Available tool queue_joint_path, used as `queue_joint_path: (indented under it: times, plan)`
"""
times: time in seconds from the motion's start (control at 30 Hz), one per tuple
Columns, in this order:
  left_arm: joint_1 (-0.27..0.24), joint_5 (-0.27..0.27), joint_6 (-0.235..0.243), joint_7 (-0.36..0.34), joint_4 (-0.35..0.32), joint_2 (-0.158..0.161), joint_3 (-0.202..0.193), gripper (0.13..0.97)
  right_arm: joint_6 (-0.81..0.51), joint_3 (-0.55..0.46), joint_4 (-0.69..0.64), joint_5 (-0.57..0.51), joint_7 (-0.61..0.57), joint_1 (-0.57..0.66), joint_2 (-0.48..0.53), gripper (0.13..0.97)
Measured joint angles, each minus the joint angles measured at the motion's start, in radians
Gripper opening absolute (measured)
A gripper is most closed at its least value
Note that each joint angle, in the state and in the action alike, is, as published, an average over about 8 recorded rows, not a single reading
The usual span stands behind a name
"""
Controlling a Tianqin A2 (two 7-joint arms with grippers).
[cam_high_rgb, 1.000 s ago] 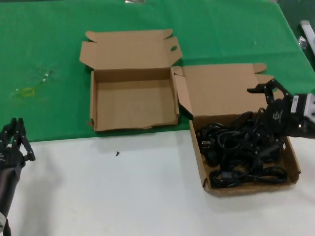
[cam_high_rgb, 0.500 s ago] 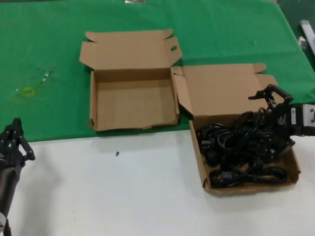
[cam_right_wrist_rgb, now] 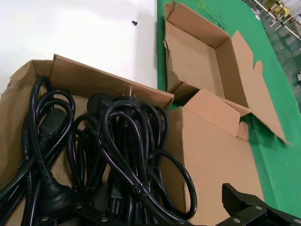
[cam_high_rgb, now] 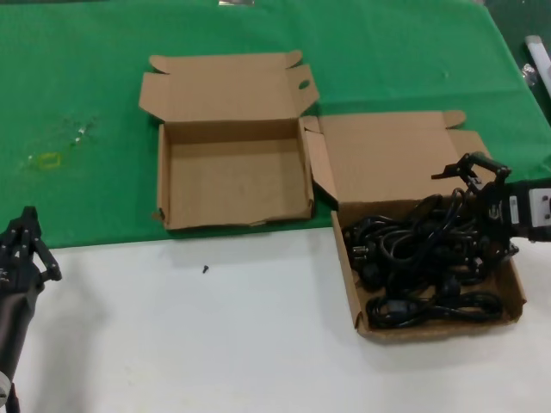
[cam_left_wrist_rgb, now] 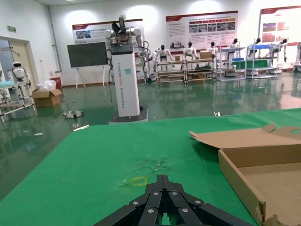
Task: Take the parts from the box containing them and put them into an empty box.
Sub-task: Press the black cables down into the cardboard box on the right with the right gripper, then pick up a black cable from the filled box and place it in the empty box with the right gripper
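The parts (cam_high_rgb: 422, 262) are looped black power cords with moulded plugs, piled in the open cardboard box (cam_high_rgb: 351, 275) on the right. My right gripper (cam_high_rgb: 472, 213) is down among them at the pile's far right side. It is open, with one finger on each side of a bundle of loops. In the right wrist view the cords (cam_right_wrist_rgb: 117, 146) fill the space between the fingers of that gripper (cam_right_wrist_rgb: 160, 212). The empty box (cam_high_rgb: 232, 176) stands open to the left on the green cloth, also seen as a cardboard box (cam_right_wrist_rgb: 197, 56). My left gripper (cam_high_rgb: 24, 245) is shut and idle at the near left.
Both boxes have their lids folded back. A small dark screw (cam_high_rgb: 205, 269) lies on the white table in front of the empty box. A yellowish mark (cam_left_wrist_rgb: 138, 181) shows on the green cloth ahead of the left gripper (cam_left_wrist_rgb: 162, 181), beside the empty box's wall (cam_left_wrist_rgb: 237, 181).
My right gripper has sunk lower into the cord pile and drawn slightly to the right. The left gripper closed a little further, then held still.
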Motion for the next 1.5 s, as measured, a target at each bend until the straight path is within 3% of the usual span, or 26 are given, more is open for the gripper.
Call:
queue_joint_path:
  times: [0.2,0.33,0.63,0.9,1.2,1.5]
  plan:
    - [0.0,0.0,0.0,0.0,0.0,0.0,0.0,0.142,0.0,0.009,-0.002,-0.005,-0.005,-0.003,-0.001,0.813]
    - [0.0,0.0,0.0,0.0,0.0,0.0,0.0,0.142,0.001,0.015,0.001,-0.006,-0.001,-0.008,-0.001,0.813]
    - [0.0,0.0,0.0,0.0,0.0,0.0,0.0,0.142,0.004,0.023,0.013,-0.009,0.012,-0.019,0.0,0.63]
    - [0.0,0.0,0.0,0.0,0.0,0.0,0.0,0.142,0.01,0.028,0.029,-0.01,0.024,-0.034,-0.001,0.41]
    - [0.0,0.0,0.0,0.0,0.0,0.0,0.0,0.142,0.012,0.035,0.051,-0.01,0.043,-0.046,0.006,0.257]
    - [0.0,0.0,0.0,0.0,0.0,0.0,0.0,0.142,0.005,0.047,0.078,-0.005,0.083,-0.037,0.025,0.243]
